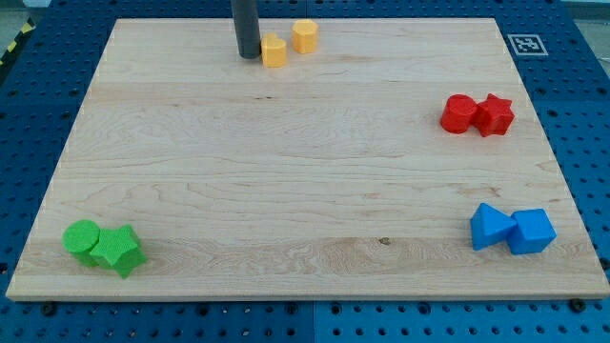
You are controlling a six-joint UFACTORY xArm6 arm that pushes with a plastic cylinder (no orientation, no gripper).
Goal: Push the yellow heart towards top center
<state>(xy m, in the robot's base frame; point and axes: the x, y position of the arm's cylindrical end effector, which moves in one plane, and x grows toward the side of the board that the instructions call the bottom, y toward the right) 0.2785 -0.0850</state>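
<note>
Plain dark grey cylindrical rod (247,29).

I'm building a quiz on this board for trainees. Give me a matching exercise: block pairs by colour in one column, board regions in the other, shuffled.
Column 1:
1. yellow blocks
2. red blocks
3. green blocks
4. blue blocks

Column 2:
A. view's bottom right
B. view's top, beside my tip
C. view's bottom left
D. view's right, upper half

Pairs: 1-B, 2-D, 3-C, 4-A

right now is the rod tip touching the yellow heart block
Cannot tell. In the camera view my tip sits right beside the yellow heart block's left edge, with no clear gap or contact.
</note>
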